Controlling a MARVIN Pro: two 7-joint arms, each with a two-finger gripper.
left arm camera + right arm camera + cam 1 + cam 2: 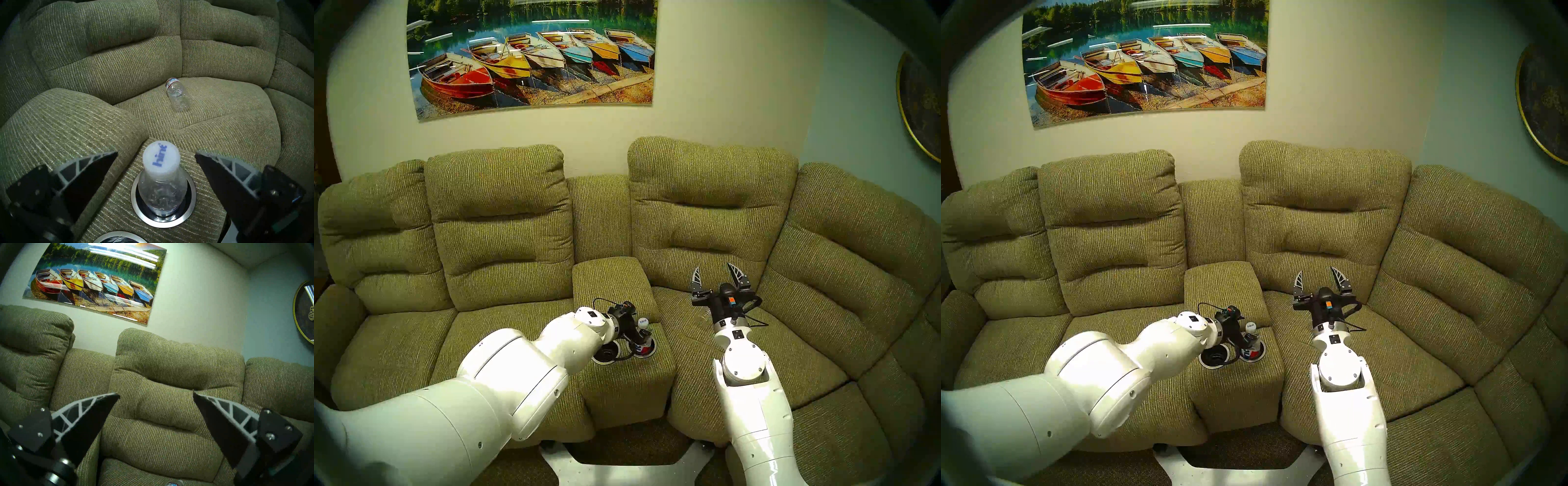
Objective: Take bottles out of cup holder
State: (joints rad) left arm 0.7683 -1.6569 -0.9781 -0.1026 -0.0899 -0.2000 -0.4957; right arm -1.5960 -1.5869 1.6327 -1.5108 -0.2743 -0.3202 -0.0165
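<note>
Head view – olive sofa (504,217), boat picture (531,57) above

Home living room: olive sectional sofa (504,217), boat picture (531,54) on wall.

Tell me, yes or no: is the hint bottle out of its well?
No, the hint bottle stands upright in the well.

Head views: the left pincer (641,334) blocks most of the hint bottle (643,322). Left wrist: the near well (119,237) is cut off by the bottom edge.
</note>
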